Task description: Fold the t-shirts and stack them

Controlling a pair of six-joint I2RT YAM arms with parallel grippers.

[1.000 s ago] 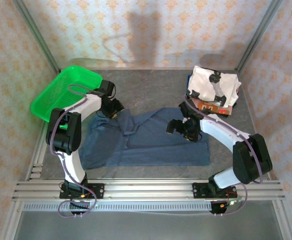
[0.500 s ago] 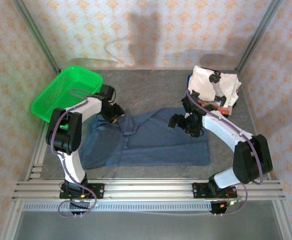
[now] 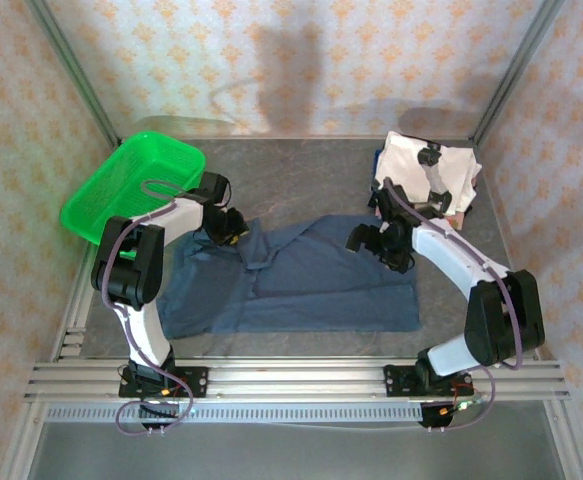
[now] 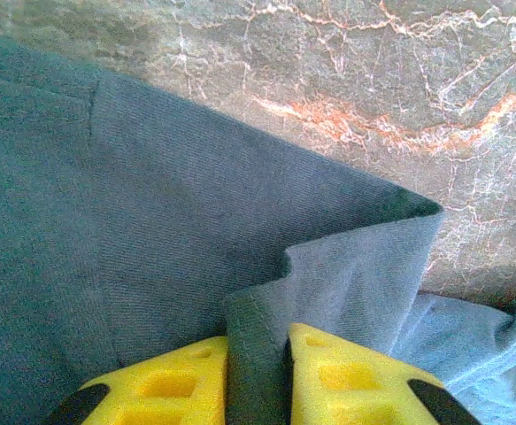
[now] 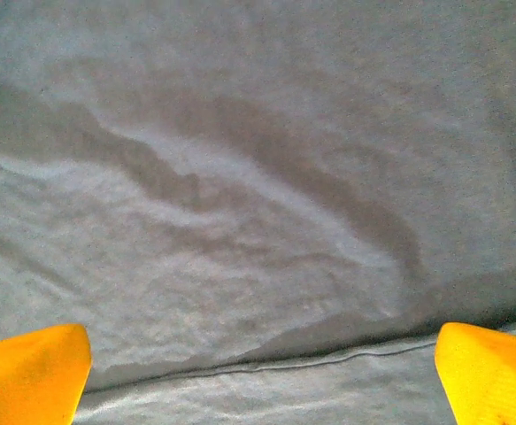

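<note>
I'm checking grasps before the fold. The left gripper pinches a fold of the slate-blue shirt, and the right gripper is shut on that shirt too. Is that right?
Not quite. The right gripper is open: the right wrist view shows its fingers wide apart over the slate-blue shirt, gripping nothing. The left gripper does pinch a fold of it.
</note>
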